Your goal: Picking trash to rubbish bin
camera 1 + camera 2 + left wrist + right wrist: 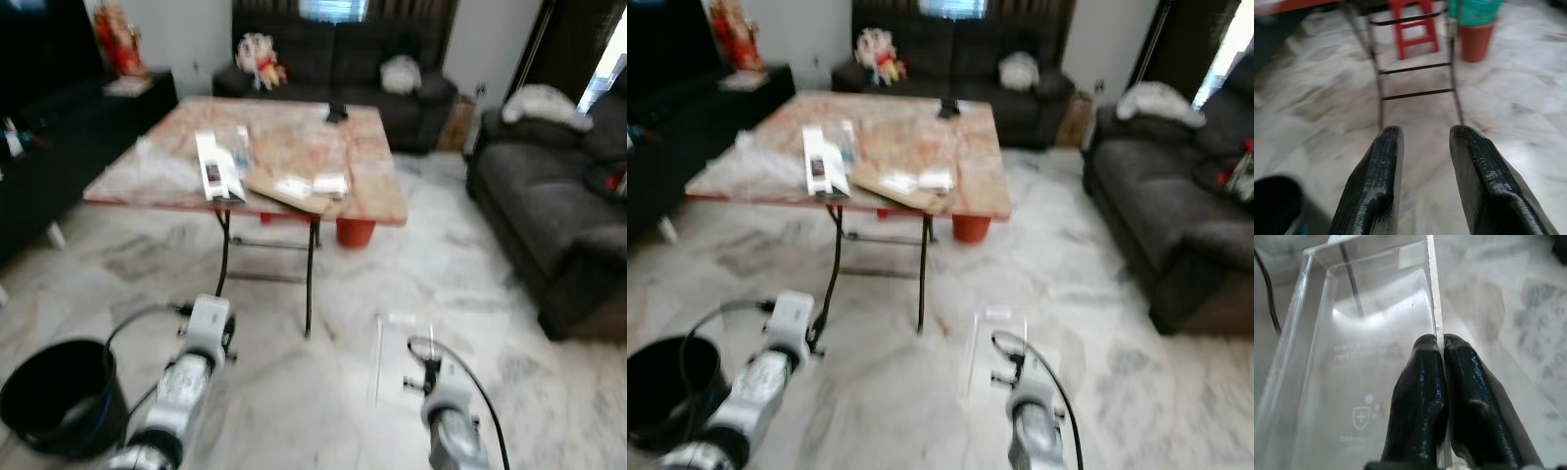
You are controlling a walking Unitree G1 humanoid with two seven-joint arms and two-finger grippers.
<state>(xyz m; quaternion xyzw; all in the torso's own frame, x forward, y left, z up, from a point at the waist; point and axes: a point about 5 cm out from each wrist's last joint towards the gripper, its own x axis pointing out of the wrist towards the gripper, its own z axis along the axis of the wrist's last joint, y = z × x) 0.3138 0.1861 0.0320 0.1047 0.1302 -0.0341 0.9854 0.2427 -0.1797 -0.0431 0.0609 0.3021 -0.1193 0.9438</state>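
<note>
Right wrist view: the right hand pinches one wall of a clear plastic box, held above the floor at 5 o'clock. Left hand is spread, with the black bin at 8 o'clock.

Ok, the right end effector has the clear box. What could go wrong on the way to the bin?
The right end effector pinches only one thin wall of the clear plastic box, so it could slip or swing. The black bin sits on the robot's far left, beyond the left arm, so the crossing may clip it.
</note>
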